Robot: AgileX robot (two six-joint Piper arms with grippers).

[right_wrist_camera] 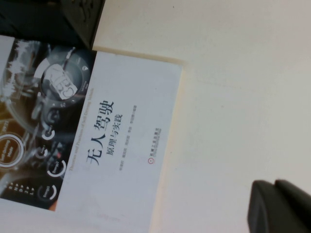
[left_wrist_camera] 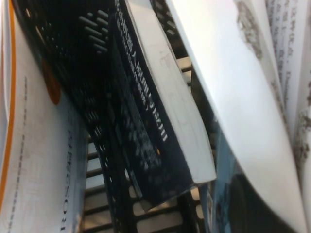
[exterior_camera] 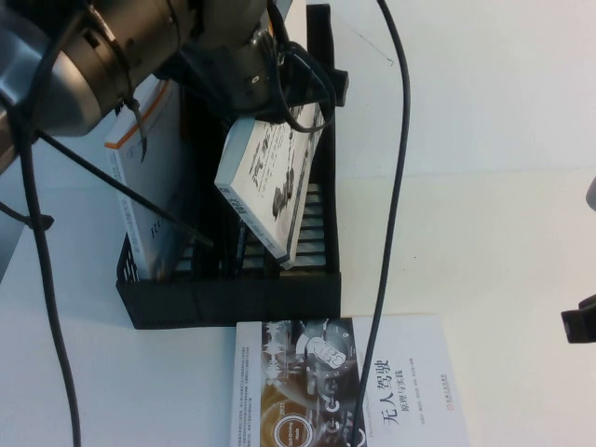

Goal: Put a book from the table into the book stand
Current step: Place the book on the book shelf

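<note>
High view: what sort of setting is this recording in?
Probably a lab bench for robot trials. A plain white table carries a black book stand and textbooks. The left gripper lowers the book into the stand. The right gripper waits at the table's right edge.

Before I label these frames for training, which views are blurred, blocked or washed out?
High view: the left arm looms dark and soft over the book and book stand; the table is bright, almost featureless. Left wrist view: very close, print smeared, left pincer unseen. Right wrist view: the gear-cover book is readable, mildly soft; the right pincer is a dark blur.
</note>
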